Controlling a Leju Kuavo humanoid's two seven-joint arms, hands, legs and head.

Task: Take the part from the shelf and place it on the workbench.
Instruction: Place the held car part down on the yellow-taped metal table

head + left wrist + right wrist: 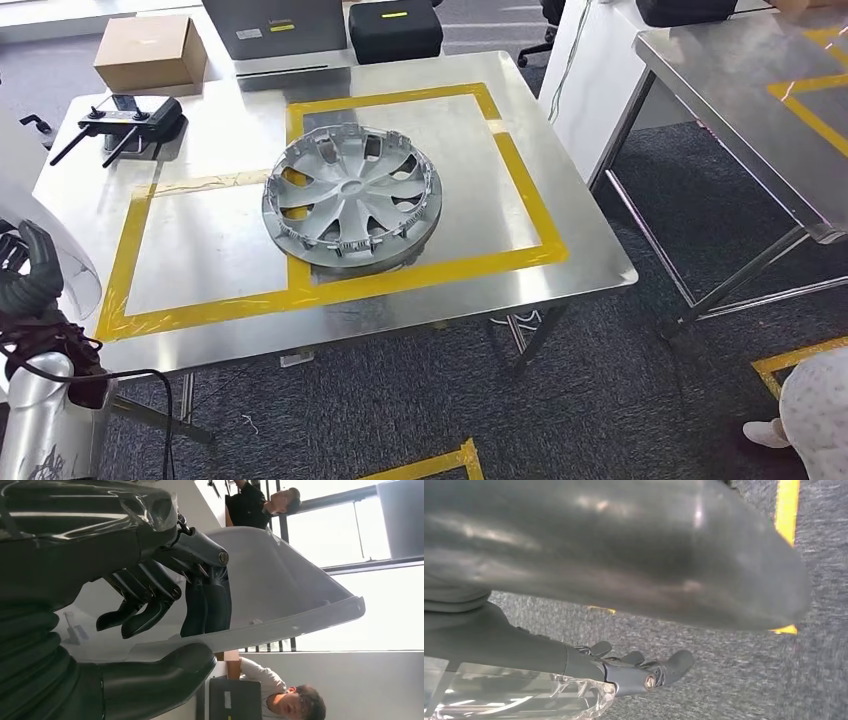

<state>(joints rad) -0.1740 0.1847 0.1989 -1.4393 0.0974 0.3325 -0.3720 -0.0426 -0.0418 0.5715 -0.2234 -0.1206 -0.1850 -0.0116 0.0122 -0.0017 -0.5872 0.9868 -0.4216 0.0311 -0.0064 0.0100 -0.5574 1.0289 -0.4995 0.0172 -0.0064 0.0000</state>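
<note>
the left hand point(165, 600) grips a pale, smooth, curved plastic part point(300, 605), dark fingers point(205, 605) over its inner face and the thick thumb under its rim; the part's long axis runs away from the hand. that hand sits just off the near left corner of the workbench point(180, 250), so it is the nearer one. a ribbed silver hubcap point(350, 200) lies at the steel workbench's middle, across yellow tape. the right hand point(634, 672) hangs over grey carpet, fingers loosely apart, holding nothing.
</note>
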